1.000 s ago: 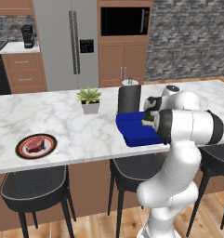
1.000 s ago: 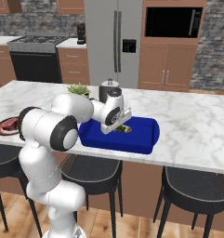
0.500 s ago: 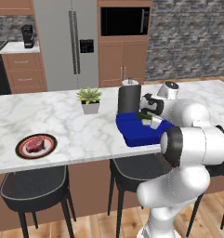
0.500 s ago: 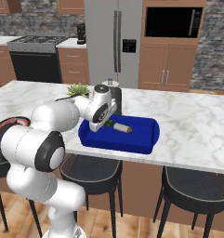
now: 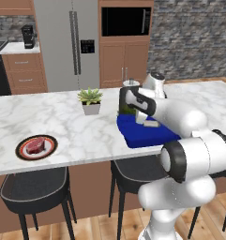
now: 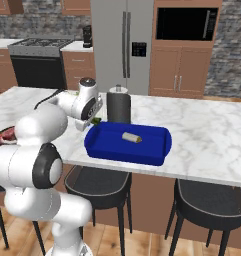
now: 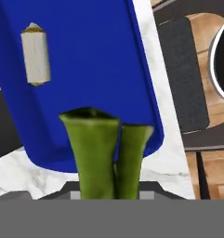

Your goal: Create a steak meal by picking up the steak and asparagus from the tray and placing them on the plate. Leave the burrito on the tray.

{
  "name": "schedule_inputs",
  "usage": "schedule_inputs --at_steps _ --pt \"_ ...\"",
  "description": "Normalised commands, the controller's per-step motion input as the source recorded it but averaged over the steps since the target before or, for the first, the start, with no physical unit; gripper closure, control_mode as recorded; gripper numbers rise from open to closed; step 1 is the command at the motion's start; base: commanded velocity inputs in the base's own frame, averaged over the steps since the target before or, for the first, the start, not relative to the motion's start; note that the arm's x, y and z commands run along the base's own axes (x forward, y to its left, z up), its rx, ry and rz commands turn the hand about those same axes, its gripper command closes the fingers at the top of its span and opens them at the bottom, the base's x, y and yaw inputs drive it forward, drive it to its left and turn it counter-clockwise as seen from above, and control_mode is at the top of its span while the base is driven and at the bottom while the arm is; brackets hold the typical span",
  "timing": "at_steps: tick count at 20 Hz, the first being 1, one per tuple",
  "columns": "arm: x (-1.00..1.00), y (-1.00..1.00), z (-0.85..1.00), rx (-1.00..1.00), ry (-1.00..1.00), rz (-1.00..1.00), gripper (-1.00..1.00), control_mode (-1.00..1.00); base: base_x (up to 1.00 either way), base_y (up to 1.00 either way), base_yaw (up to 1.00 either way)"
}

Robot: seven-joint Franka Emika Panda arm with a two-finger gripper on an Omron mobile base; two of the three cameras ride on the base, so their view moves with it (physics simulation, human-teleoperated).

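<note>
Your asparagus [image 7: 102,153] is in the hand [image 6: 90,121]: in the hand view two thick green stalks stand up from the bottom of the picture, side by side and touching, right where the fingers would rise, so the hand is clamped on them. Their cut ends point out over the near corner of the tray [image 7: 99,60]. From the right base view you see only a sliver of green at the hand's lower tip, just off the tray's left end and above the desk [image 6: 202,125]; the stalks are lifted clear of the tray floor.

The burrito [image 7: 36,55] lies flat on the tray, well apart from the stalks, toward the far side in the hand view. In the right base view it sits near the tray's middle [image 6: 132,137], to the right of the hand. In the left base view the arm covers much of the tray [image 5: 142,133], and the burrito shows as a pale bit just beside the hand.

The steak [image 5: 33,145] already rests on the plate [image 5: 21,151], which stands on the desk's left part, well apart from the tray. Between them stands a small potted plant [image 5: 90,101]. A dark cylinder [image 6: 119,106] stands just behind the tray's left end, near the hand.
</note>
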Motion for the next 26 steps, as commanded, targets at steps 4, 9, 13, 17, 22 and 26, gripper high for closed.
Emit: schedule_inputs --at_steps 4,9,13,17,22,26 --pt "0.00 0.99 0.28 0.00 0.01 0.18 1.00 -1.00 0.00 0.00 0.00" --pt "0.06 1.00 -0.05 -0.03 0.00 0.40 1.00 -1.00 0.00 0.00 0.00" --pt "0.21 1.00 -0.19 -0.05 0.02 0.55 1.00 -1.00 0.00 0.00 0.00" --pt "0.19 1.00 -0.14 -0.10 0.01 0.54 1.00 -1.00 0.00 0.00 0.00" --pt "0.01 1.00 -0.26 -0.22 -0.01 0.45 1.00 -1.00 0.00 0.00 0.00" --pt "0.00 0.99 -0.33 -0.25 -0.03 0.35 1.00 -1.00 0.00 0.00 0.00"
